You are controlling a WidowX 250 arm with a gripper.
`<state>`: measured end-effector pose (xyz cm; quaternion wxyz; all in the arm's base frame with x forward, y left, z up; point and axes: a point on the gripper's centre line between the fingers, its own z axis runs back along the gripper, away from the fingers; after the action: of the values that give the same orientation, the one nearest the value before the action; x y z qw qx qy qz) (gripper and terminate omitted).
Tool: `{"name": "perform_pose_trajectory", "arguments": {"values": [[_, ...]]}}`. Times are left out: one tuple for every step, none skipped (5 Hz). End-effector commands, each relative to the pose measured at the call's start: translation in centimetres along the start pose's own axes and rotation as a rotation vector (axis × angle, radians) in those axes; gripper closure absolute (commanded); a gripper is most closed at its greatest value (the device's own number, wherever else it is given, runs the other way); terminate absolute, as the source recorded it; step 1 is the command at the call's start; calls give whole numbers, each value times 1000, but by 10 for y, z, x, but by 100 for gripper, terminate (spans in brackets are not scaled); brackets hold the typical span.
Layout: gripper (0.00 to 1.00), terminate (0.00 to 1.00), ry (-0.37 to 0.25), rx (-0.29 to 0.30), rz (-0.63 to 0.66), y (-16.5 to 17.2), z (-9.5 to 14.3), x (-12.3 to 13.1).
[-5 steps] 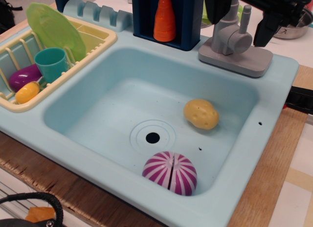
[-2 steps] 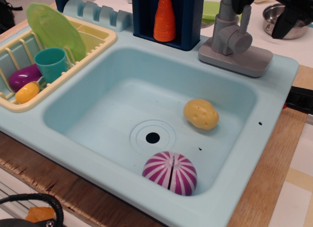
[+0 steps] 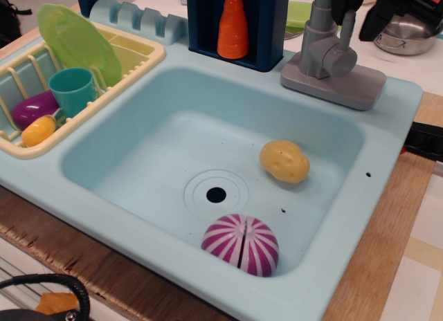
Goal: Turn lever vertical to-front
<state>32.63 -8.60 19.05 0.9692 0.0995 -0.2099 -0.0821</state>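
Single view only, nothing overlapping to compare. Camera sits high on the near side of the toy sink (image 3: 387, 113), angled down and across it toward the back. Close range: basin fills most of the frame, table (image 3: 377, 252) edge cut off bottom and right. End effector (image 3: 374, 6) is at the far top-right corner, cropped by the upper edge, so everything else lies below and left of it, nearer the lens.

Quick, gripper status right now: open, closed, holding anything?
Gripper: cannot be told; only dark parts show at the top edge of the frame, above the lever, which stands upright with nothing visibly gripping it.
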Motion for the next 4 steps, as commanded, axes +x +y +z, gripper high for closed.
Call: {"name": "perform_pose_trajectory", "arguments": {"values": [[100, 0, -41, 34, 3, 0, 14, -3], [100, 0, 17, 23, 53, 3, 12, -15], [100, 0, 100, -8, 107, 6, 9, -31], [100, 0, 115, -16, 141, 11, 8, -43]]}}
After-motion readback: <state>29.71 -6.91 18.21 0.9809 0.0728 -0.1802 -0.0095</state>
